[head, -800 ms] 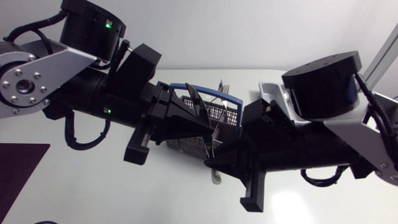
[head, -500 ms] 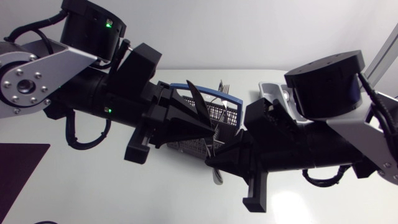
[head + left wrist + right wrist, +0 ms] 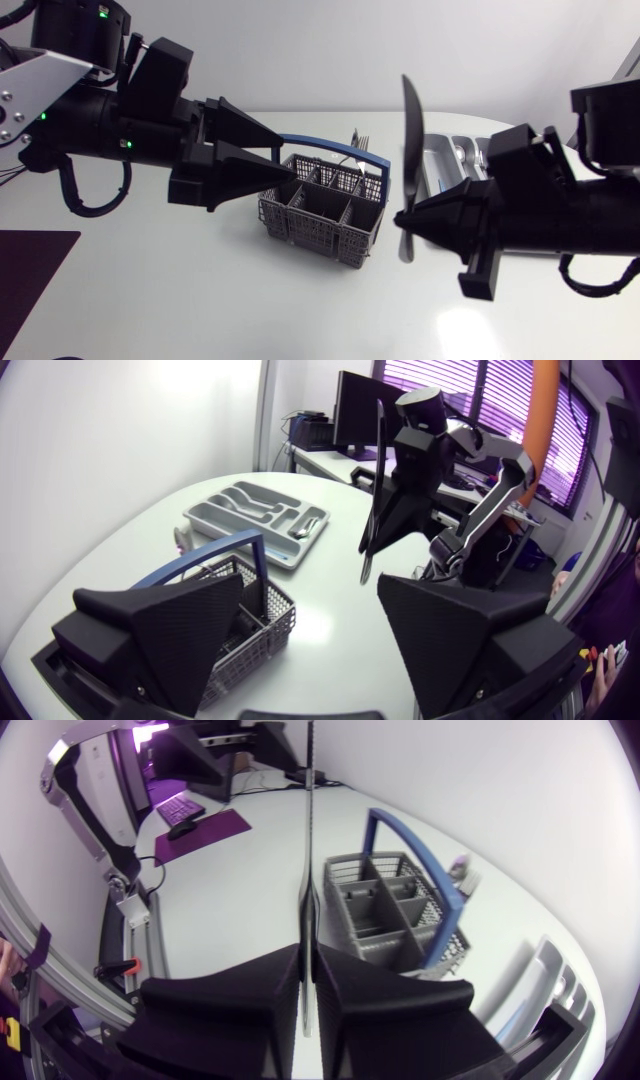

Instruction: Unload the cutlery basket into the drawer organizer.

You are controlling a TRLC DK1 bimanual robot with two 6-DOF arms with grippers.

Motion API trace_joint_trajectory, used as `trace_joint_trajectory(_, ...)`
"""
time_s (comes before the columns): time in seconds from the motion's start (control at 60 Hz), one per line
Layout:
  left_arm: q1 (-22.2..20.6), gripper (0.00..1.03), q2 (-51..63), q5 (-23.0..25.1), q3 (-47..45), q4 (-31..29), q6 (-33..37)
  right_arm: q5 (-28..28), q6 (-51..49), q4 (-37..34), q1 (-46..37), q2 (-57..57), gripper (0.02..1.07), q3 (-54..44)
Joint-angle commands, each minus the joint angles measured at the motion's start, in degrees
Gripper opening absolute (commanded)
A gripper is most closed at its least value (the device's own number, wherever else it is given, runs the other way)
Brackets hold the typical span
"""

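The left claw (image 3: 290, 153) has drawn back toward the left and now hangs with its matte black wedge fingers spread wide and empty, just beside the left end of the grey plastic mesh cutlery basket (image 3: 320, 215). A second ago both claws crowded over that basket; now it stands clear on the smooth white surface (image 3: 200, 290). Its lattice walls, open square compartments and arched blue handle (image 3: 330, 147) are plain to see, and a few metal pieces (image 3: 360, 140) stick up at its far side.

Right of the basket, the right claw (image 3: 405, 218) has come up and away from it. Its fingers are pinched flat on a long slim metal piece of cutlery (image 3: 410, 130), probably a knife, held upright and clear of the basket. One item is out, then, and what remains is carrying it to the silver-grey moulded drawer organizer (image 3: 445, 150), which lies just beyond, its long shallow slots glossy.
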Motion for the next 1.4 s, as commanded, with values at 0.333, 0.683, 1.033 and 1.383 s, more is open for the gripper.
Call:
trace_joint_trajectory(0.333,0.25,0.98,-0.17,-19.15,-9.41,4.45,5.85,-3.89,-13.69,-0.31,-35.21,9.76,0.08,1.1)
trace_joint_trajectory(0.683,1.04,0.98,0.18,-24.43,-12.58,7.71,6.46,-0.64,-14.66,3.38,-49.88,32.79,0.08,16.04)
trace_joint_trajectory(1.033,1.65,0.98,-0.26,-27.24,-15.13,10.34,7.43,7.44,-12.55,3.29,-54.89,56.43,0.08,37.92)
trace_joint_trajectory(1.383,1.92,0.98,-2.89,-28.12,-18.2,12.8,8.13,12.01,-9.21,4.61,-54.45,68.56,0.08,45.39)
